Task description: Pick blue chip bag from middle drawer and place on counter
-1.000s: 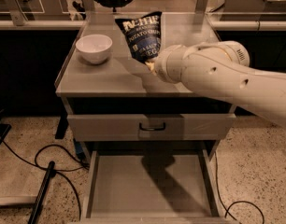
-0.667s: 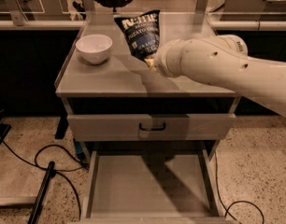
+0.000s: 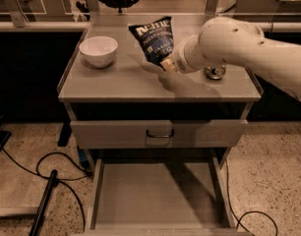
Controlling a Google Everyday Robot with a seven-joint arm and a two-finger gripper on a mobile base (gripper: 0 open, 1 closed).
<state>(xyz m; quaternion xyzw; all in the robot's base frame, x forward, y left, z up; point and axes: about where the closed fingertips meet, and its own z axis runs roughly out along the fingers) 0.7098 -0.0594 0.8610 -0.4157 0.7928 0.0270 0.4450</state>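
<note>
Camera view: tool (image 3: 166,66) grips the blue chip bag (image 3: 154,38), lettered "Kettle", over the counter (image 3: 116,82).

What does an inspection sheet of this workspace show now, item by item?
Surface: counter, grey and flat.
Job's things: blue chip bag over the counter's rear middle; middle drawer pulled open, nothing seen inside.
Clutter: white bowl on the left; drink can on the right.
Grippers: gripper at the bag's lower edge, mostly hidden by the arm.
Cables: black cables on the floor.
Surroundings: speckled floor; closed drawer front above.
</note>
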